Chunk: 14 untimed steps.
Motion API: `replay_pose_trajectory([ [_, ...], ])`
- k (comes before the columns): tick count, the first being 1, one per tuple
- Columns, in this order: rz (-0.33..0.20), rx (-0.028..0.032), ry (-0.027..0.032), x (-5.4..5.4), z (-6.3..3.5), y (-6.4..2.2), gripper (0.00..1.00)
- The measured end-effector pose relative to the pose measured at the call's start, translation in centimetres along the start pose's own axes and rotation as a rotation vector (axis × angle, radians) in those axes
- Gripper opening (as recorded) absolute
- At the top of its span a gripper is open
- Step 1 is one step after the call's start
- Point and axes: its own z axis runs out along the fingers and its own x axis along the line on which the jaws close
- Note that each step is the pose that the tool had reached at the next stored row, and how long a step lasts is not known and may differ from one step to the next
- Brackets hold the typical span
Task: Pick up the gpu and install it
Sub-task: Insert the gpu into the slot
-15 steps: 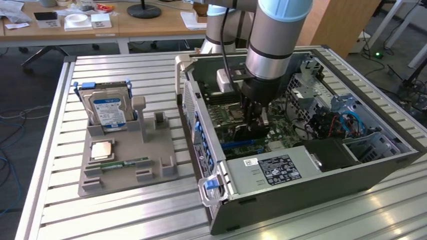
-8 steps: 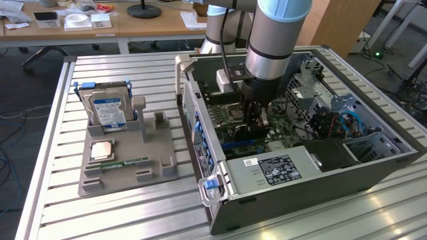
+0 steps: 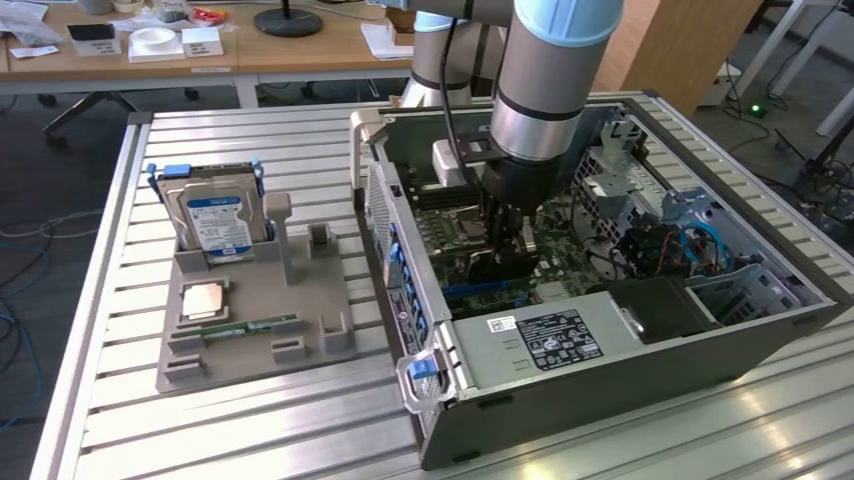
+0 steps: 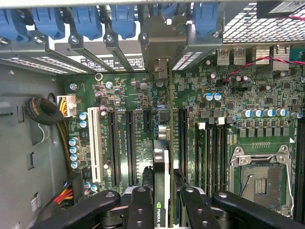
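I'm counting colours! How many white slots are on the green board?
1: the white slot, right beside a long black slot. The tool may hide others.

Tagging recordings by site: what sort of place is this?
Probably a robotics lab or workshop: an open PC case on a slatted aluminium table, a grey parts fixture holding a hard drive, and wooden office desks behind. The gripper holds the gpu inside the case.

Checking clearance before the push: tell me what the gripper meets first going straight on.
The gripper, shut on the gpu, points at the motherboard; the card's edge likely lands there first, depth unclear.
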Motion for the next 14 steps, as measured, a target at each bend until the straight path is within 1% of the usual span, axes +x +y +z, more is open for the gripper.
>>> replay_pose_trajectory([
  [14, 0.000, 0.0000, 0.0000, 0.00, 0.00, 0.00, 0.26],
])
